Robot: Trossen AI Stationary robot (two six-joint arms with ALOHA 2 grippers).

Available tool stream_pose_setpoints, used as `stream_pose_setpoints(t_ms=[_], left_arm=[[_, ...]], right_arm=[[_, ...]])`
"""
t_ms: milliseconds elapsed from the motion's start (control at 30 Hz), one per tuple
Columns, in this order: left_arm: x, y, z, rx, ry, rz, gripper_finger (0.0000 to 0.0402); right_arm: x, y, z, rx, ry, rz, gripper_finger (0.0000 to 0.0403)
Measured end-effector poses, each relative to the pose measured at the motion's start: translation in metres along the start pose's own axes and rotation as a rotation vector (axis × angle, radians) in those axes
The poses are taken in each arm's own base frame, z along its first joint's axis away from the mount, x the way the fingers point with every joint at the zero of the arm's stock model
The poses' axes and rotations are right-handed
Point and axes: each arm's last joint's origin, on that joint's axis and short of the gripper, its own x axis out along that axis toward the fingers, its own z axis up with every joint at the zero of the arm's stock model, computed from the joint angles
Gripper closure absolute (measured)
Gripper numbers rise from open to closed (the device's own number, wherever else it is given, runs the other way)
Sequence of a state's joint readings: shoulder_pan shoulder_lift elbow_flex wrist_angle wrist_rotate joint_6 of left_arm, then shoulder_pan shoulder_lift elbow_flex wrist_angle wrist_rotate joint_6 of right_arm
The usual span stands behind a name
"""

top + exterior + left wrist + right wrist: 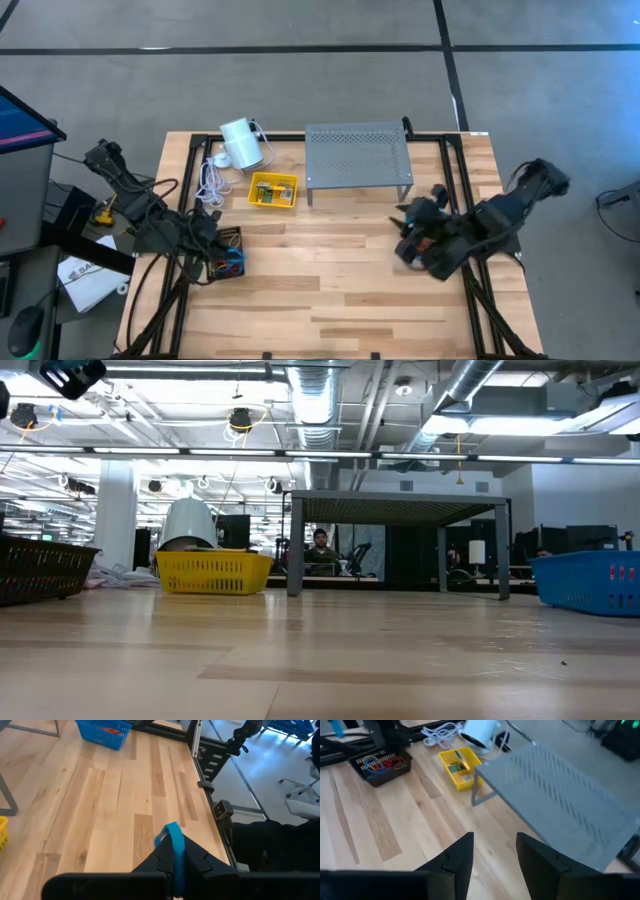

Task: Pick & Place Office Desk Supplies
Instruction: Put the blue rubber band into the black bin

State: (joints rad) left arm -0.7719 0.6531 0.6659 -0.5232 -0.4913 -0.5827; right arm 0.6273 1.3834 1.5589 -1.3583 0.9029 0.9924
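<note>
My left gripper (214, 233) hovers by the dark basket (227, 256), which holds red, blue and orange rubber bands; in the left wrist view it is shut on a blue rubber band (173, 836). My right gripper (495, 851) is open and holds nothing. It hangs above the wood in front of the grey shelf (357, 154). Its wrist view shows the dark basket (380, 765) and the yellow basket (459, 764) with small green-yellow boxes. A blue basket (104, 731) with an orange thing inside stands at the table's right side. My left gripper holds the blue rubber band, pinched between its two fingers (196, 857). A loop end of the band (170, 831) sticks out past the fingertips. The band is lifted clear of the table. The fingers hide the rest of it.
A white cylinder (241, 142) with a coiled white cord (213, 177) lies at the far left of the table, next to the yellow basket (272, 190). Bare wood stretches across the middle and near side. A person sits in the room beyond the shelf (320, 550).
</note>
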Motion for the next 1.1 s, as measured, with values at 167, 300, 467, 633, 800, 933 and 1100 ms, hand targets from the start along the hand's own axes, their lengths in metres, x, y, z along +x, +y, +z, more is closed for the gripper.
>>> stream_pose_setpoints(t_ms=[167,300,467,633,800,933,1100], left_arm=[[0.000,0.001,-0.003,0.016,0.027,0.010,0.0401],[0.000,0.001,-0.005,0.024,0.067,-0.021,0.0401],[0.000,0.003,-0.008,0.042,0.111,-0.015,0.0401],[-0.001,0.006,-0.012,0.063,0.152,0.012,0.0401],[-0.003,0.014,-0.022,0.010,0.245,0.092,0.0401],[-0.005,0.019,-0.028,-0.117,0.314,0.154,0.0401],[-0.002,0.023,-0.040,-0.198,0.447,0.273,0.0401]], right_arm=[[0.014,-0.037,-0.046,0.134,-0.039,0.087,0.0257],[0.023,-0.057,-0.075,0.192,-0.125,0.242,0.0257],[0.037,-0.083,-0.105,0.250,-0.256,0.380,0.0258],[0.052,-0.097,-0.127,0.283,-0.343,0.528,0.0258],[0.063,-0.098,-0.134,0.264,-0.399,0.573,0.0258],[0.068,-0.095,-0.133,0.228,-0.391,0.555,0.0258],[0.079,-0.090,-0.133,0.205,-0.358,0.501,0.0258]])
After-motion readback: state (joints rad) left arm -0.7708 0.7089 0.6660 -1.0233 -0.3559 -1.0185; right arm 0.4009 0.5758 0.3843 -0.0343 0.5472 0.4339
